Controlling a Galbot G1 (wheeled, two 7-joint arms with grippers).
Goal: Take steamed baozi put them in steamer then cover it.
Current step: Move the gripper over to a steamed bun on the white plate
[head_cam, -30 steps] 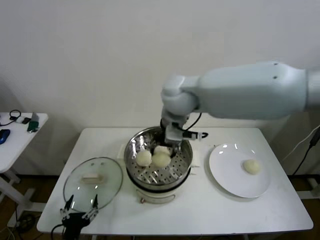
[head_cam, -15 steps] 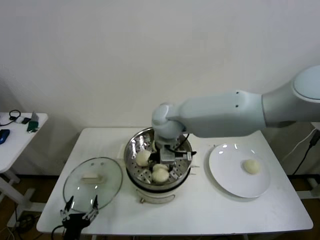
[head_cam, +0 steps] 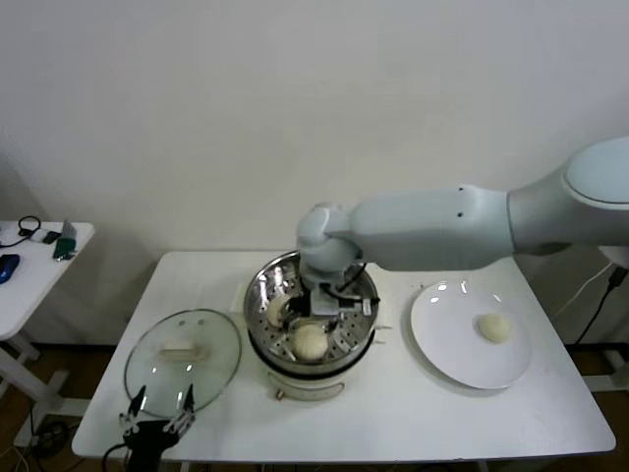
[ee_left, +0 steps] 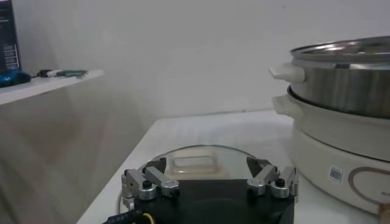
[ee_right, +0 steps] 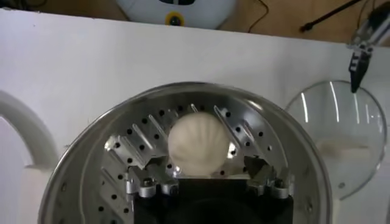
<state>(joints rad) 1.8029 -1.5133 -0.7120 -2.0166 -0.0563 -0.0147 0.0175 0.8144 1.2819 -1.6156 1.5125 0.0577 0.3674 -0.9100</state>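
A white table (head_cam: 393, 413) stands against a pale wall. Near its middle sits the steamer (head_cam: 265, 295) — a round, shiny steel pot with a perforated floor, on a white base. The right arm reaches in from the right, and the right gripper (head_cam: 316, 317) is down inside the pot. In the right wrist view its fingers (ee_right: 141, 185) stand wide apart on either side of 1 bun (ee_right: 197, 146), which rests on the perforated floor between them; they do not appear to touch it. This bun is cream-white, smooth and dome-shaped, with faint pleat lines fanning across its top.

From the head view, another bun (head_cam: 278, 312) lies against the pot's left inner wall, partly hidden by the gripper. A third may be tucked under the wrist, though it cannot be made out for certain.

To the right of the steamer lies a flat white plate (head_cam: 442, 344) holding 1 more bun (head_cam: 493, 328), well apart from the pot.

To the left of the steamer the lid (head_cam: 183, 362) lies flat on the table — clear glass with a metal rim and a cream handle at its centre. The left gripper (head_cam: 157, 408) hangs at the lid's near edge with its fingers (ee_left: 146, 182) spread wide, holding nothing.

A small side table (head_cam: 39, 265) with a few small items stands at far left.
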